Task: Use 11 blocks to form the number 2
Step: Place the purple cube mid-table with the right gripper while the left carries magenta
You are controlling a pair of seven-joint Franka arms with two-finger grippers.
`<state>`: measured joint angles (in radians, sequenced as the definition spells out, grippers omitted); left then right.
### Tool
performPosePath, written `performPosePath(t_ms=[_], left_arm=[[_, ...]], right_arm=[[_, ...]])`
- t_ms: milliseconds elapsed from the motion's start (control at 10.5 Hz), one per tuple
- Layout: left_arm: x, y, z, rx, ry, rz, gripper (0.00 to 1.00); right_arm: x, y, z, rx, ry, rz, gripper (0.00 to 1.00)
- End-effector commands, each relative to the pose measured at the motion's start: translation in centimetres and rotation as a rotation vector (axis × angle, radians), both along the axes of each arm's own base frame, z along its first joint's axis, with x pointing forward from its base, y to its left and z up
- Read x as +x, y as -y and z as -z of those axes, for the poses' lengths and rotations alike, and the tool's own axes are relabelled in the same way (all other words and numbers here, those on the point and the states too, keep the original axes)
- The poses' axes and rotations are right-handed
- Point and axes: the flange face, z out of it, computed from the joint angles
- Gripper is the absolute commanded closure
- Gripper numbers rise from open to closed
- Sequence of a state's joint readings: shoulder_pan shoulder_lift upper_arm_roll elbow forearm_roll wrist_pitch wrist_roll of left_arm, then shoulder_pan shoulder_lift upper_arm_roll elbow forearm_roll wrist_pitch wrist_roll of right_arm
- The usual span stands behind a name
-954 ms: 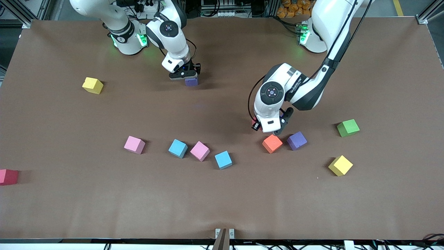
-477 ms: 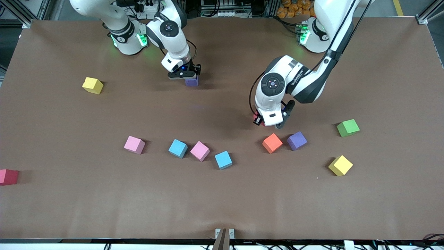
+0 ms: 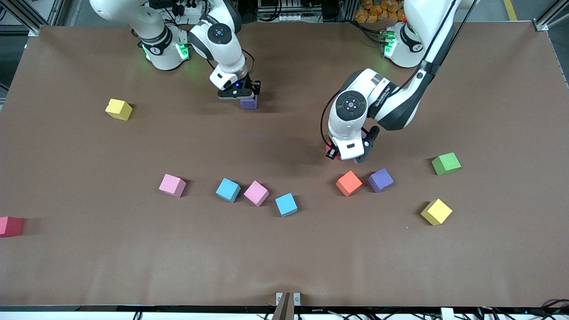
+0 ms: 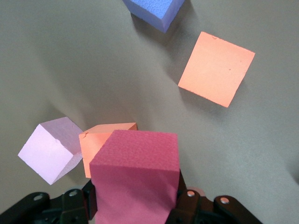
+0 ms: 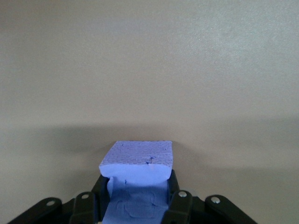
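Brown counter (image 3: 284, 258) spreads before you with cubes scattered and no digit begun. Your left tool (image 3: 346, 156) hangs above it, clenched on a red cube (image 4: 135, 179), over a spot just beside the loose orange cube (image 3: 349, 183) and purple cube (image 3: 380, 179). Your right tool (image 3: 242, 98), near its own base, grips another purple cube (image 5: 138, 161) low over bare counter. I judge you are still gathering: each cube needs setting down at a chosen build spot, edges flush, before fetching the pink (image 3: 172, 185), blue (image 3: 228, 190) and remaining ones.
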<state>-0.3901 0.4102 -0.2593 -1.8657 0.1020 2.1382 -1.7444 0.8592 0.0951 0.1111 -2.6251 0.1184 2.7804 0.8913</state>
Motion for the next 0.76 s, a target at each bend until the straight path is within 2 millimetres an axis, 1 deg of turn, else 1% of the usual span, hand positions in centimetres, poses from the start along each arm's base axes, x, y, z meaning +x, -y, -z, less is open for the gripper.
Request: performPosePath(t_ms=[0,191,286,668], left_arm=[[-0.7,-0.5,-0.9,0.006,0.01,-0.022,1.0],[-0.7,-0.5,-1.2,0.005,0.013,-0.022,1.0],[-0.7,-0.6,-1.4,0.004,0.017,-0.023,1.0],[-0.8,-0.6,-1.6,0.008,0.016,-0.032,1.0]], right_arm=[[-0.7,-0.9,-0.1,0.013,-0.001,0.018,0.83],[-0.8,-1.0,0.0,0.012,-0.003,0.017,0.83],[-1.2,-1.6,-0.3,0.018,0.0,0.014,0.83],[-1.2,-3.7,-0.7,0.037,0.006,0.0,0.83]])
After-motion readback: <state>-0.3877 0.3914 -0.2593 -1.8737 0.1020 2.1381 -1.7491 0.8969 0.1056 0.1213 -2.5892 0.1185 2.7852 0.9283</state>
